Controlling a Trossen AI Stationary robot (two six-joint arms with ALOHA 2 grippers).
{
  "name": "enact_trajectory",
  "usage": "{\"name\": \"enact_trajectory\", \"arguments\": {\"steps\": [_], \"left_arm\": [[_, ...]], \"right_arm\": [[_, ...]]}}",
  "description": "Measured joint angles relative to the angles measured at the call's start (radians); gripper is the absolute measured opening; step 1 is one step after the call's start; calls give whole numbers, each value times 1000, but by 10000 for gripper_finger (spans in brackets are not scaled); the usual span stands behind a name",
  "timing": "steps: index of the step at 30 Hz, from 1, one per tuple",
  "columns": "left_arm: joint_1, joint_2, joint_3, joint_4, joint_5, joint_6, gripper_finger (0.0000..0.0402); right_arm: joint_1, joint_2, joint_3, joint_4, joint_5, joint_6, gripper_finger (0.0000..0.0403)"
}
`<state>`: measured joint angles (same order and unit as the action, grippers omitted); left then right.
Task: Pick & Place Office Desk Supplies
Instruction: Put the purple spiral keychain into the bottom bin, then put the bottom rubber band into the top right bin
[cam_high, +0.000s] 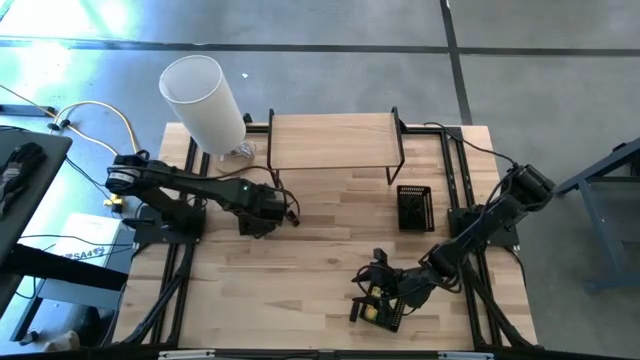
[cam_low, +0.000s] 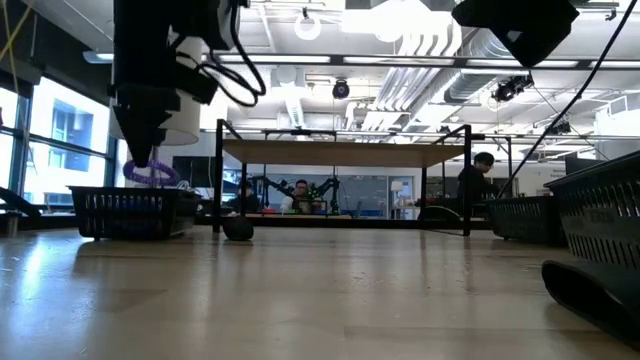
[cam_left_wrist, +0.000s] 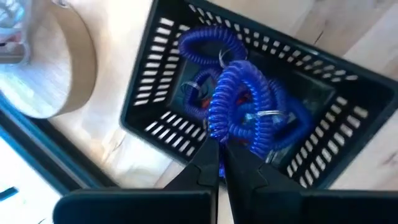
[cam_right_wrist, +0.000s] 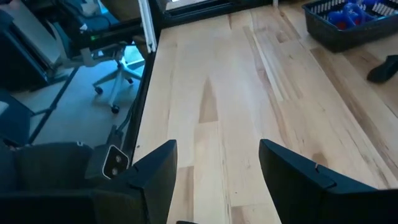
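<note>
High view: my left gripper (cam_high: 262, 212) sits at nine o'clock of the table (cam_high: 320, 270); my right gripper (cam_high: 372, 292) at five o'clock, over a mesh tray (cam_high: 385, 312).

Low view: purple-blue coil (cam_low: 150, 172) hangs above a tray (cam_low: 135, 212).

Left wrist view: my fingers (cam_left_wrist: 208, 163) pressed together, pinching the blue coiled bands (cam_left_wrist: 239, 102) over the black basket (cam_left_wrist: 155, 81).

Right wrist view: my fingers (cam_right_wrist: 155, 165) spread, empty, over bare wood.
</note>
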<state>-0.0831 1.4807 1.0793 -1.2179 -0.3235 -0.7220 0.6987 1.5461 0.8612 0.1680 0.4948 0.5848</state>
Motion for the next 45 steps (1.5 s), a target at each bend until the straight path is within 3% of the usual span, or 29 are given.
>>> {"name": "enact_trajectory", "arguments": {"steps": [7,19,25,32,38,45], "left_arm": [[17,0,-57,35,7,-22,9],[6,0,-62,91,-5,-42,80],[22,-3,-60,70,-67,-78,119],[68,-42,-1,-23,-43,-117,124],[-35,-133,14,37,-34,-167,124],[-282,-157,14,274,-78,-169,124]], "right_arm": [[0,5,0,14,1,-23,215],[0,5,0,54,1,-100,215],[2,5,0,54,0,-100,215],[2,5,1,55,-3,-144,215],[2,5,2,62,-21,-184,215],[-13,5,37,89,5,-293,215]]}}
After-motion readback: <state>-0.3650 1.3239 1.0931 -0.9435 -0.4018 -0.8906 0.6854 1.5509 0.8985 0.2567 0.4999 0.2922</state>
